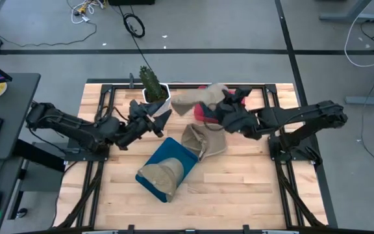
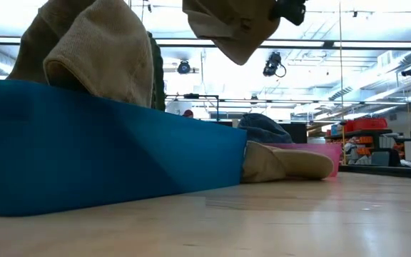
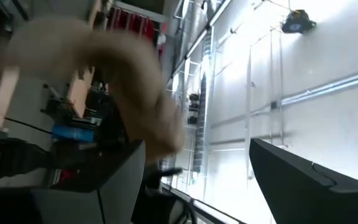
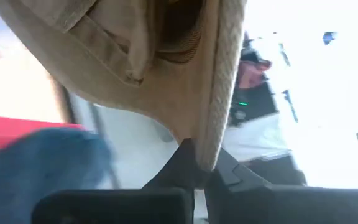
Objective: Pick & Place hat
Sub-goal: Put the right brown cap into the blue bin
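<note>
My right gripper (image 1: 221, 109) is raised above the far middle of the table and shut on a tan hat (image 1: 195, 97), which hangs near the top of the low view (image 2: 234, 28). A second tan hat (image 1: 203, 140) lies flat on the table by its brim. A third tan hat (image 1: 162, 177) sits in a blue bin (image 1: 174, 155), leaning over its near rim. My left gripper (image 1: 158, 119) is open, beside the potted plant, touching nothing. Its fingers (image 3: 297, 180) spread wide in the left wrist view. My right gripper pinches the tan hat's brim edge (image 4: 205, 146) between its two fingers (image 4: 166, 168). It comes from the table's right side. The hat is lifted clear and its crown (image 2: 227, 32) sags below the gripper.
A potted plant (image 1: 152, 83) stands at the far edge, close to the left gripper. A pink bin (image 2: 323, 151) holding a blue hat (image 2: 264, 128) sits under the right gripper. Bare wood lies along the table's near edge and near right corner.
</note>
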Controlling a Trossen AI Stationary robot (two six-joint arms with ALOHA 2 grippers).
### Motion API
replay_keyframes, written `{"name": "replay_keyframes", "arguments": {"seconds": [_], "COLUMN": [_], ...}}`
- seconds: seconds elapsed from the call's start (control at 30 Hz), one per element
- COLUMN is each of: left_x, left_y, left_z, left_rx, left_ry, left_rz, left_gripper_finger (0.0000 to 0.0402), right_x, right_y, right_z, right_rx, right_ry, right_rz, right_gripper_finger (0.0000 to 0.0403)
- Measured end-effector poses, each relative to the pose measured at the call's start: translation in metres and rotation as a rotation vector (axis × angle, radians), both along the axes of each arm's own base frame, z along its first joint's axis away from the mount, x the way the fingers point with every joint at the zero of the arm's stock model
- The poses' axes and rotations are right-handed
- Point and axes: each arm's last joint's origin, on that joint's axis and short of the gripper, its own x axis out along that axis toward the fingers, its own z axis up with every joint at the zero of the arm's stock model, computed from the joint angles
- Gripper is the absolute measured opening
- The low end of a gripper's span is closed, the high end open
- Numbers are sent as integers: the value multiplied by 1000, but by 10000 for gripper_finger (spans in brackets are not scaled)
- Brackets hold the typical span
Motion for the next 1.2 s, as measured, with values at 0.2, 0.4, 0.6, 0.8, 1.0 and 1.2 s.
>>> {"name": "replay_keyframes", "arguments": {"seconds": [0.2, 0.4, 0.6, 0.8, 1.0, 1.2], "left_x": [10, 13, 14, 19, 23, 28], "left_y": [-1, 6, 15, 25, 33, 33], "left_z": [2, 0, 0, -3, -6, -9], "left_rx": [-8, -19, -13, -7, -5, -6], "left_ry": [-2, -5, -2, 10, 7, 14], "left_rz": [1, 32, 58, 86, 82, 67], "left_gripper_finger": [291, 291, 291, 291, 291, 269], "right_x": [6, 12, 14, 15, 17, 18], "right_y": [-6, -5, -1, 0, 0, -1], "right_z": [13, 21, 27, 22, 13, 15], "right_rx": [-56, -83, -101, -99, -97, -89], "right_ry": [14, 10, -4, -2, 15, -10], "right_rz": [16, 72, 115, 132, 145, 160], "right_gripper_finger": [9, 8, 8, 8, 9, 9]}}
